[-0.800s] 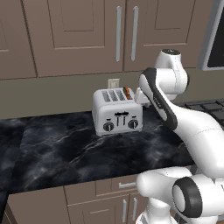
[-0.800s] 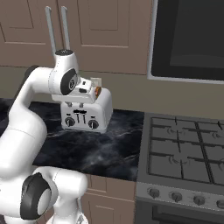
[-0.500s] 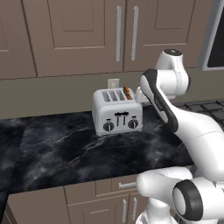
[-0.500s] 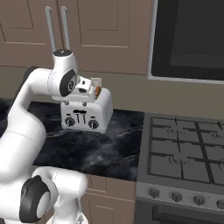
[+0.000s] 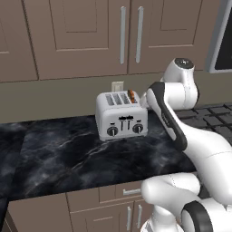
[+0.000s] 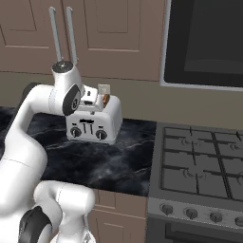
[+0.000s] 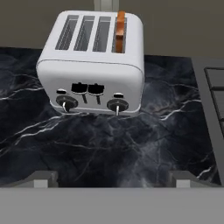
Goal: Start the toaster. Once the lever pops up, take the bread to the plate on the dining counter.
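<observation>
The silver toaster (image 7: 94,61) stands on the black marble worktop, also in the left base view (image 5: 121,115) and the right base view (image 6: 97,124). The bread (image 7: 120,26) stands in its rightmost slot, orange crust poking out (image 5: 132,95) (image 6: 105,98). Two black slider levers (image 7: 87,89) sit between two round knobs on its front. My gripper (image 7: 113,178) hovers open above and in front of the toaster, nothing between its fingertips (image 7: 43,177). My own forearm mostly hides the hand in the left base view. The plate and the dining counter are out of view.
A gas hob (image 6: 199,161) adjoins the worktop (image 5: 68,154) to the toaster's right. Brown wall cabinets (image 5: 122,36) hang above, with a dark microwave (image 6: 204,42) over the hob. A wall socket (image 5: 117,85) sits behind the toaster.
The arm has eased slightly downward. The toaster and the bread stand as before.
</observation>
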Tool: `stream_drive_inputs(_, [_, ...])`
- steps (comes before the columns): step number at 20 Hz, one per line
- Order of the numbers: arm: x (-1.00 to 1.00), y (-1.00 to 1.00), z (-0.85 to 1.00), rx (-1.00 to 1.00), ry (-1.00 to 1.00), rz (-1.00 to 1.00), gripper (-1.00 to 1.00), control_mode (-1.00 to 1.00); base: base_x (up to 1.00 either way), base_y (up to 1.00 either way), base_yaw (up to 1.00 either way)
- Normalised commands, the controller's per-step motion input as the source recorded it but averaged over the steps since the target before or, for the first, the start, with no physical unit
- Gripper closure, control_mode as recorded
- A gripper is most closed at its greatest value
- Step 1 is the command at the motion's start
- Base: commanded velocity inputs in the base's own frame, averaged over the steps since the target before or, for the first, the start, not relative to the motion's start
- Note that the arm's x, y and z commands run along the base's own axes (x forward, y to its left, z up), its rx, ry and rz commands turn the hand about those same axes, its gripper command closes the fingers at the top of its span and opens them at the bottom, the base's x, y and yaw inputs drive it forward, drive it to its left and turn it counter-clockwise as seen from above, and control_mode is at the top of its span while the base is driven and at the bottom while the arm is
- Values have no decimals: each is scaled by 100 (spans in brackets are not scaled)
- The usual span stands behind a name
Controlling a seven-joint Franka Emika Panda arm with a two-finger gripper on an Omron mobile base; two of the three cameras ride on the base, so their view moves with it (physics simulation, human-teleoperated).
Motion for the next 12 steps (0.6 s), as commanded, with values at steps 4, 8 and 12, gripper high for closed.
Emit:
stream_drive_inputs(4, [7,1,-10,0,-6,0,-100,-100,0,0,0])
stream_drive_inputs(8, [5,2,-1,0,0,-3,-100,-100,0,0,0])
stream_drive_inputs(12, [15,3,0,0,0,-3,-100,-100,0,0,0])
